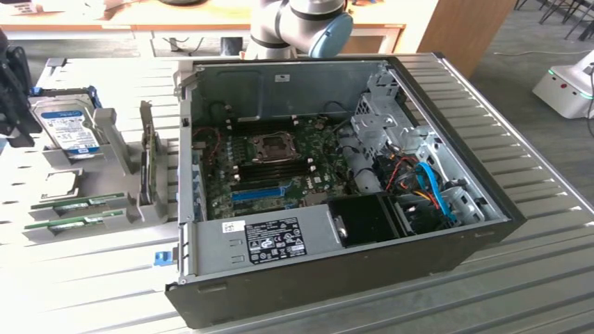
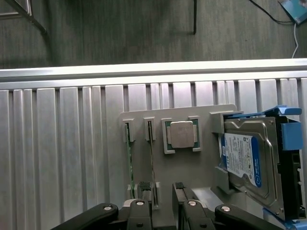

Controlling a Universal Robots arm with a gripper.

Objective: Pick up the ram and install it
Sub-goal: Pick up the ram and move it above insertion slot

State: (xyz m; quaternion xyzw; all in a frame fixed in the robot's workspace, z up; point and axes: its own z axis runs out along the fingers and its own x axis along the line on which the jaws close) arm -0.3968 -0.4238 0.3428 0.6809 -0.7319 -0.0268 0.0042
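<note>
Bench, exterior view: ribbed metal bench (image 1: 538, 278) carrying an open computer case (image 1: 334, 181).
Ram, exterior view: ram (image 1: 79, 203) and second stick (image 1: 69, 224) lie in a grey holder (image 1: 110, 142), at 9 o'clock of the case.
Ram, wrist view: ram (image 2: 150, 143) on edge, between the second stick (image 2: 128, 158) and the processor (image 2: 182, 134).
Claw, wrist view: claw (image 2: 161, 189) partly open, empty, close to 1 end of the ram.

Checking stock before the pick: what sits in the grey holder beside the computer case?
Two green ram sticks on edge, a square processor chip and a blue-framed hard drive. Their undersides, down in the holder's slots, are hidden.
</note>
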